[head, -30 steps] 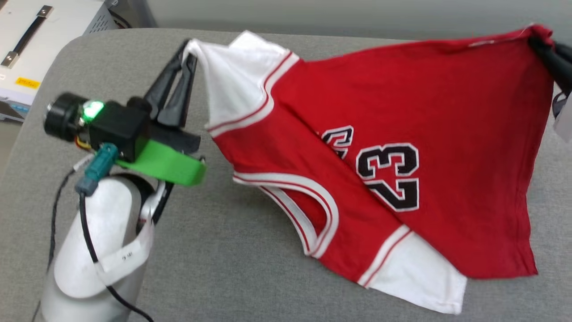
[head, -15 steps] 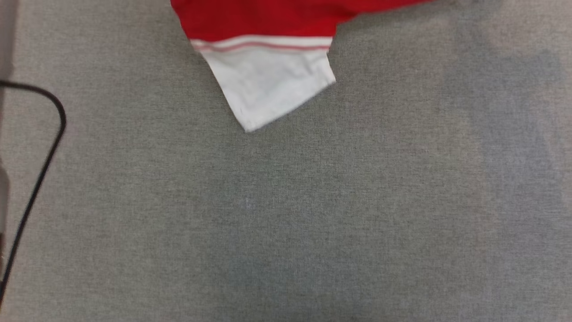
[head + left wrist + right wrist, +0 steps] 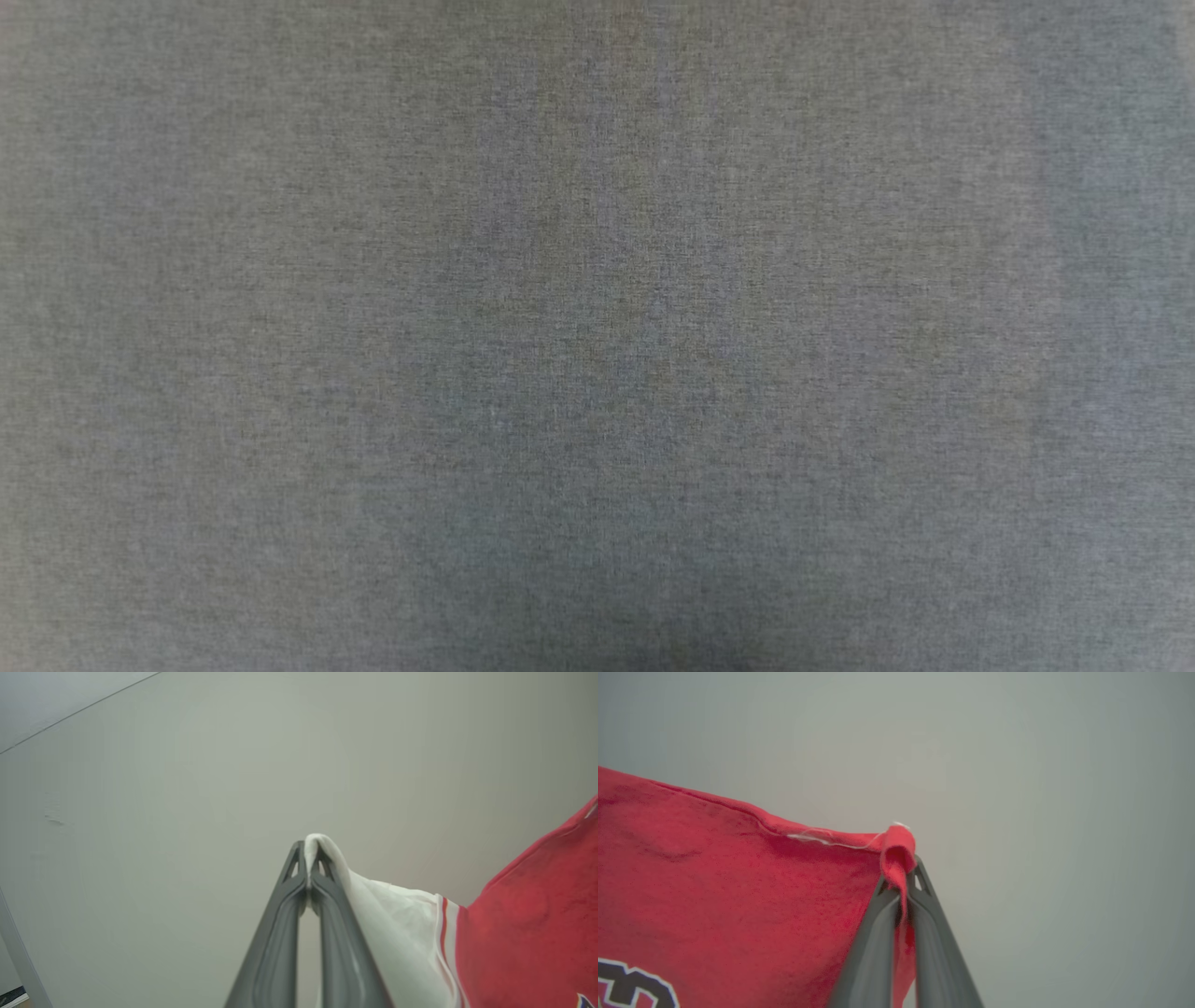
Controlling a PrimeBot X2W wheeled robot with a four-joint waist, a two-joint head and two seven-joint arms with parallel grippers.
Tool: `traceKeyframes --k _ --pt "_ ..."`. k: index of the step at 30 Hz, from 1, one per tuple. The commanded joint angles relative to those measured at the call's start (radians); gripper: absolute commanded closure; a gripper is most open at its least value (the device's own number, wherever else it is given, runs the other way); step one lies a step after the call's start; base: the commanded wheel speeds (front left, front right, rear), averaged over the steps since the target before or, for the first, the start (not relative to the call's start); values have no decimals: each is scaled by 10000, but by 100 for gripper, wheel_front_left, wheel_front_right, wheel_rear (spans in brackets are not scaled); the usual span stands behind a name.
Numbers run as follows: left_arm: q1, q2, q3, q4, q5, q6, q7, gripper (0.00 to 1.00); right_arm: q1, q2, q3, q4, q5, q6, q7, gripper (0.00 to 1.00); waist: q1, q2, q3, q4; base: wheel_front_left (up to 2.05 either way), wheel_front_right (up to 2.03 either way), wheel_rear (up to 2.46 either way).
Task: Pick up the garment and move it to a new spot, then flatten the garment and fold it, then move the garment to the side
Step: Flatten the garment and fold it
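Now: my left fingers (image 3: 306, 858) pinch a white sleeve tip of the garment (image 3: 528, 933), my right fingers (image 3: 901, 886) its red hem corner; it hangs aloft between them. Risk: both bites look shallow; pulling apart may slip one corner, dumping it crumpled onto the worktop (image 3: 597, 336).

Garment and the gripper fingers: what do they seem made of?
Garment: looks like soft knit cotton-type jersey, matte and slightly fuzzy; it drapes and puckers at the pinch, with a loose white thread along the edge.
Fingers: seemingly moulded dark grey plastic, smooth with a dull sheen and cutouts near the tips.
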Motion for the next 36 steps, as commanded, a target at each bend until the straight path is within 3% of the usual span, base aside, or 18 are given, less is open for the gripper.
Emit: traceKeyframes --k 1,9,17,26,36 --pt "57 -42 -120 196 -169 -28 -135 100 -7 116 161 192 143 -6 -198 100 -1 0 141 -15 0 0 0" --pt "1701 226 -474 582 -726 -28 -635 100 1260 262 1144 687 965 -6 -1083 100 -1 0 224 -46 0 0 0" --pt "4665 694 -213 -707 -890 210 -713 100 3437 -222 2364 164 1952 -6 -1737 100 -1 0 -544 154 0 0 0" --pt "9613 1147 49 -3153 -1059 1143 -717 100 6328 -1288 3523 -763 3049 -6 -2253 100 -1 0 -2045 349 0 0 0" --pt "14524 1404 -510 -4489 -1706 1970 -597 100 10080 -1929 4188 -1563 3729 -6 -2386 100 -1 0 -3775 379 0 0 0"
